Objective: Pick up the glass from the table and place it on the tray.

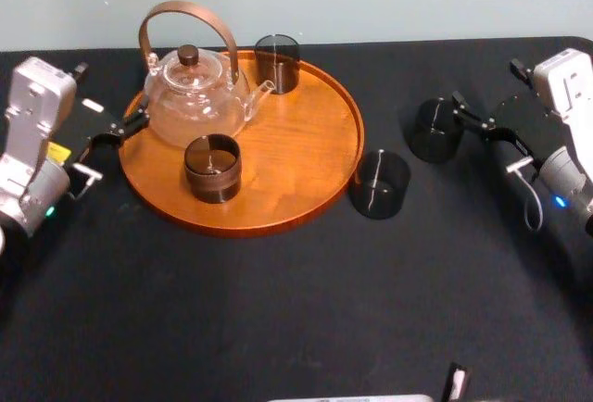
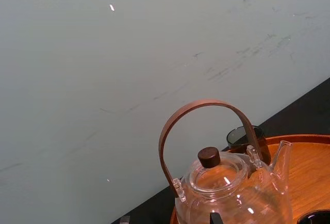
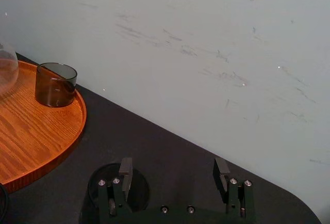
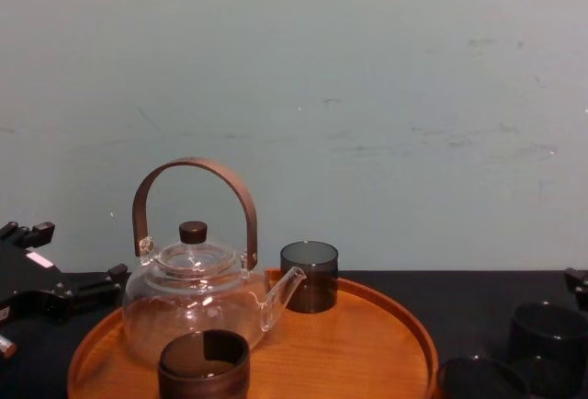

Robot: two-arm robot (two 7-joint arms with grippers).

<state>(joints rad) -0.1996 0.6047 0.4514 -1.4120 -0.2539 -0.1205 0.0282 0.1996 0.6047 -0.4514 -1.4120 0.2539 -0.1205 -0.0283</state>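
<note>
Glass (image 1: 432, 129) stands on the black bench (image 1: 278, 309) just ahead of my right pincer (image 3: 174, 173), which is spread wide and empty. I judge it lines up with one finger, not the gap, so advancing could topple it or shove it into the second glass (image 1: 378, 182) by the tray (image 1: 315, 180). Dark glass on matte black is hard to read. The left pincer (image 1: 113, 143) idles open beyond the tray.

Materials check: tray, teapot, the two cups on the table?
Tray: wood, likely; visible grain, orange-brown satin finish.
Teapot: clear glass body, see-through with glints; handle and lid knob brown, maybe wood.
Cup beside the tray and cup farther right: smoked glass, seemingly; dark translucent walls; tinted plastic possible.
</note>
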